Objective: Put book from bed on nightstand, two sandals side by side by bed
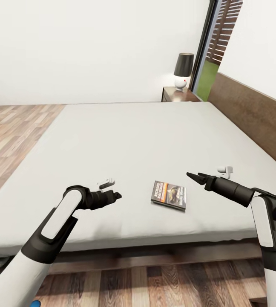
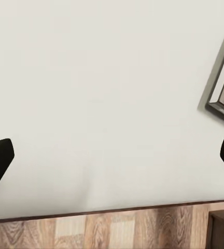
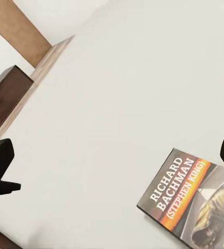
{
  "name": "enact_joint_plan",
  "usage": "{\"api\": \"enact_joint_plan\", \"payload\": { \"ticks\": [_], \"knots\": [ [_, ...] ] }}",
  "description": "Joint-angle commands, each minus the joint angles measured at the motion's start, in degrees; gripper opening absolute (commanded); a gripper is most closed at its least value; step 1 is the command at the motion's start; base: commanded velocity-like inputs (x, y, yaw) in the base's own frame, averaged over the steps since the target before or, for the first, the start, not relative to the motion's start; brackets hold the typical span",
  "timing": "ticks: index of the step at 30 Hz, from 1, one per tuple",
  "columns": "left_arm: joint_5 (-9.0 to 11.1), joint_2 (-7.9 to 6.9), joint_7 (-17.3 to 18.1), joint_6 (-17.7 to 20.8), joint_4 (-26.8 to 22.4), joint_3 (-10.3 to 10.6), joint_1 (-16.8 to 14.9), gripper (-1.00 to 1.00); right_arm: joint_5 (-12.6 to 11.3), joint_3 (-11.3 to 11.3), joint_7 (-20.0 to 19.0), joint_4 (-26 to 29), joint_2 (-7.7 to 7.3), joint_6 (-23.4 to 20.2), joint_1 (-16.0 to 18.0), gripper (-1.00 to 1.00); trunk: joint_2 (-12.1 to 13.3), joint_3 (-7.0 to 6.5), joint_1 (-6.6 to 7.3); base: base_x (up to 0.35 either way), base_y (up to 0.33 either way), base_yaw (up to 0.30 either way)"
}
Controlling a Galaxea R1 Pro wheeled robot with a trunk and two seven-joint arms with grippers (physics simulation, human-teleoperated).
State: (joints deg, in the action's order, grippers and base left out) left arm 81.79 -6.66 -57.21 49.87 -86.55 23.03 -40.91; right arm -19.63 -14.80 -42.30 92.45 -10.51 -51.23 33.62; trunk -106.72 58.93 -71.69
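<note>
I held both arms stretched forward, left end effector and right end effector with fingers spread, gripping nothing.

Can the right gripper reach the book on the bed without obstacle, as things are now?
Probably yes. The book lies flat on the bed, with bare mattress between it and the open right gripper hovering beside it.

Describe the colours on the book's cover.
The book has a dark cover with white lettering, an orange band and a greyish picture; the right wrist view shows it best.
</note>
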Motion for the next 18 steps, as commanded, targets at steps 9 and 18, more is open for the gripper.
{"api": "enact_joint_plan", "payload": {
  "ticks": [9,18],
  "knots": [
    [0.1,-0.41,-0.5,-0.1,-0.2,0.1,0.6,1.00,0.0,0.0,-0.1,0.0,0.00,-0.2,0.0,1.00,0.0,-0.80,0.00,0.064,0.000,0.000],
    [0.1,-1.04,-0.5,-0.1,-0.1,0.1,1.0,1.00,0.0,-0.1,-0.1,0.0,-0.02,-0.2,0.0,1.00,0.0,-1.64,0.00,0.278,0.000,0.000]
  ]
}}
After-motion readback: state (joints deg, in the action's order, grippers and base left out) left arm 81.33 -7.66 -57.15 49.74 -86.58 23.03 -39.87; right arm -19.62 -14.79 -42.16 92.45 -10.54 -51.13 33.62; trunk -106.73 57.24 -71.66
